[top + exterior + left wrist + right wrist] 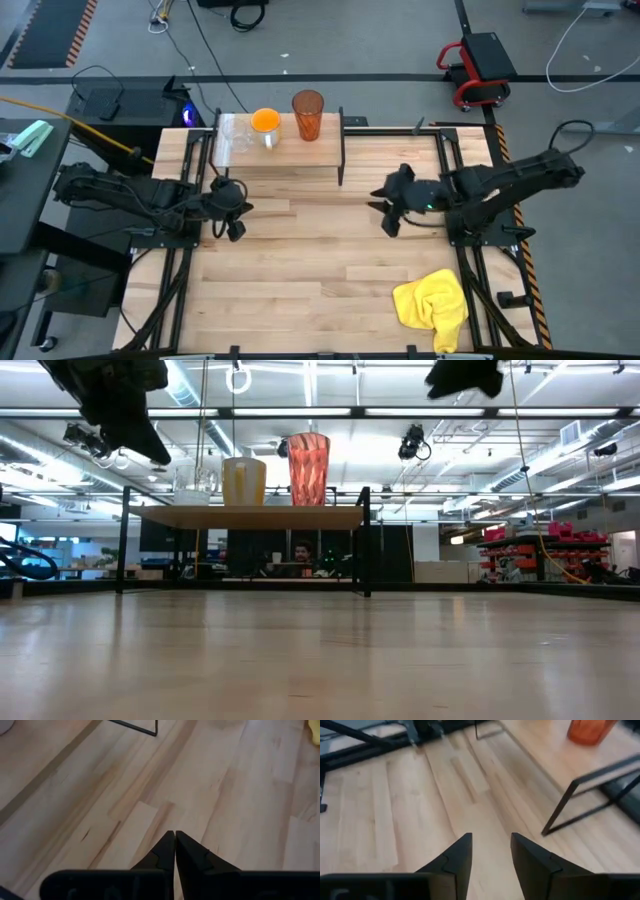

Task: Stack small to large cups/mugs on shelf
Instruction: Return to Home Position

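**Q:** Where are the vessels located?
**A:** All three are set upright on the shelf [290, 157], which is positioned at the 12 o'clock edge of the table [300, 265]. The glass [238, 138] is placed at the shelf's 9 o'clock end. The mug [265, 123] is set just beside it, at its 3 o'clock. The tumbler [308, 115] is set further toward 3 o'clock, apart from the mug.

**Q:** How is the left gripper [175, 836] configured?
**A:** It is held above the table at 9 o'clock of centre. Its fingers are closed tip to tip.

**Q:** And the right gripper [491, 837]?
**A:** It is held at 3 o'clock of centre. Its fingers are parted, and bare wood is seen through the gap.

**Q:** Is anything else noted?
**A:** A cloth [432, 305] is laid crumpled at 5 o'clock.
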Tool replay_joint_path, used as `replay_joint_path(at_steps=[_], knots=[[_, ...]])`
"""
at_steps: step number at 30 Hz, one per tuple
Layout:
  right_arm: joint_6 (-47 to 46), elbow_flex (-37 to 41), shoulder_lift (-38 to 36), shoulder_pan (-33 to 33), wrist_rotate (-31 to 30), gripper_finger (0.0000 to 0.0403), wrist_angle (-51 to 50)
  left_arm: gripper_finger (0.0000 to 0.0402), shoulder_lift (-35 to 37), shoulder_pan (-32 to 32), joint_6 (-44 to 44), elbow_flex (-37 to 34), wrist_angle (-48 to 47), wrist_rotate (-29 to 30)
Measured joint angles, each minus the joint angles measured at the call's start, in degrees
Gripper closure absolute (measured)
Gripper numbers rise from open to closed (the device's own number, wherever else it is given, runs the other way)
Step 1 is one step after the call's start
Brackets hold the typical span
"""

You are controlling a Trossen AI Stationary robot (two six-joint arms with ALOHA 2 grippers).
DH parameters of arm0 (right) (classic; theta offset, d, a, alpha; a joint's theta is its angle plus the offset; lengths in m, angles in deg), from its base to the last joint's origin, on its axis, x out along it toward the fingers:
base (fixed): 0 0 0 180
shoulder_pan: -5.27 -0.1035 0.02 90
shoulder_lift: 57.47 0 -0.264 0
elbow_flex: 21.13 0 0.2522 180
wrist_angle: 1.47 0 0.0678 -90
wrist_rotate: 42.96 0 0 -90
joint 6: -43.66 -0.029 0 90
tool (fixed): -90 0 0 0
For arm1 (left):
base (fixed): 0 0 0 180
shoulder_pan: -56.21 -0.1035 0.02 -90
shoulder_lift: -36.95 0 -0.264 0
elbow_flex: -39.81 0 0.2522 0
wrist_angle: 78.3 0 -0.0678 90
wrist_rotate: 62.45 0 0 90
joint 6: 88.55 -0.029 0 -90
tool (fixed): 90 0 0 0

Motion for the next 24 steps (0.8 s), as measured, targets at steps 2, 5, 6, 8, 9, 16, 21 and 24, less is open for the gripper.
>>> replay_joint_path(at_steps=[2,5,6,8,9,16,21,24], knots=[[0.59,0.01,-1.51,-3.82,-4.88,0.0268,-0.07,0.0382,0.0,0.26,0.0,0.0,0.08,0.4],[0.82,1.34,-4.41,-10.82,-14.29,0.0278,0.77,0.0377,0.0,1.06,-0.02,0.0,0.21,2.03],[0.81,2.32,-5.47,-13.03,-17.47,0.0282,1.28,0.0376,0.0,1.33,-0.02,0.0,0.21,2.79],[-0.19,5.15,-7.76,-17.03,-22.55,0.0287,2.59,0.0372,0.0,1.88,-0.04,0.0,0.35,4.44],[-0.65,7.07,-9.06,-18.55,-23.88,0.0289,3.78,0.0371,0.0,2.09,-0.03,0.0,0.39,5.12],[-0.1,24.28,-19.08,-21.97,-25.31,0.0295,19.73,0.0375,0.0,2.72,-0.1,0.0,0.39,7.7],[7.5,29.17,-25.09,-21.94,-24.57,0.0295,28.18,0.0381,0.0,2.72,-0.67,0.0,0.37,7.95],[12.63,30.2,-28.11,-21.78,-24.2,0.0296,31.09,0.0378,0.0,2.72,-0.7,0.0,0.39,9.02]])
